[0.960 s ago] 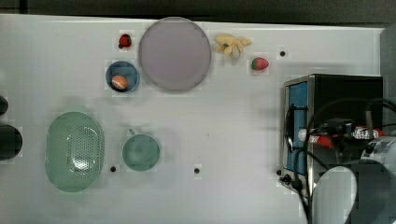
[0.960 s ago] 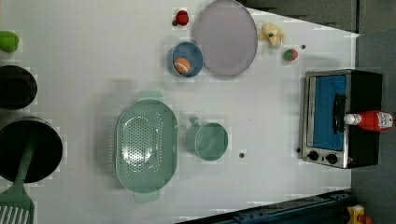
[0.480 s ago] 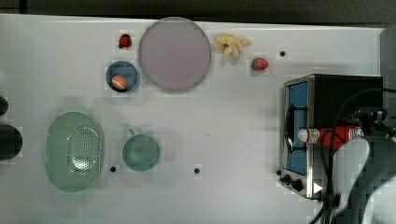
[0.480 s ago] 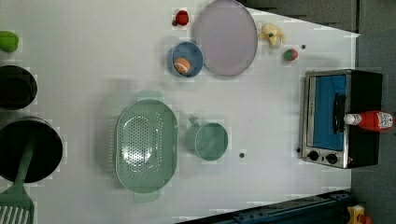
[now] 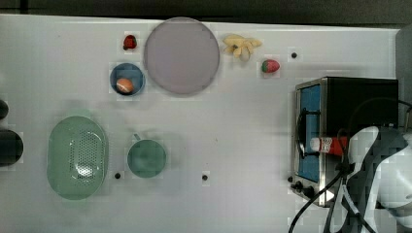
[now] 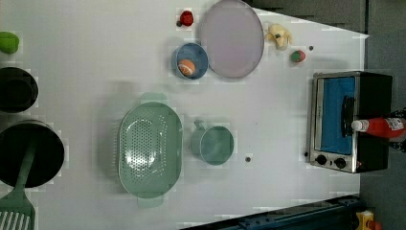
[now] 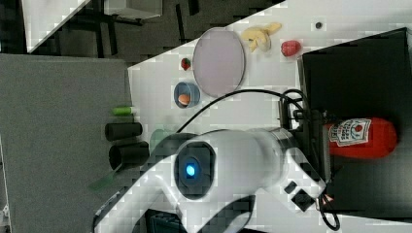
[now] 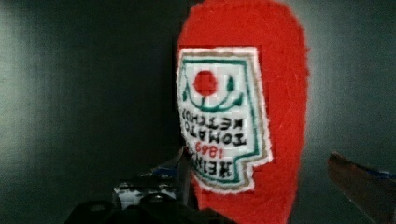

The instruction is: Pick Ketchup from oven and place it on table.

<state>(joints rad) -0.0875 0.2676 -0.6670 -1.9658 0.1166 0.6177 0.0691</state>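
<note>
One bottle, the ketchup, lies on top of the oven, cap over the door. My arm has slid in over it since a second ago; gripper straddles it, fingers spread, nothing clamped yet.

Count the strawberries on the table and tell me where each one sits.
2. One strawberry lies by the table's far edge, at the top view's left of the big round plate. The other strawberry lies at the plate's right, past the bananas, near the oven.
</note>
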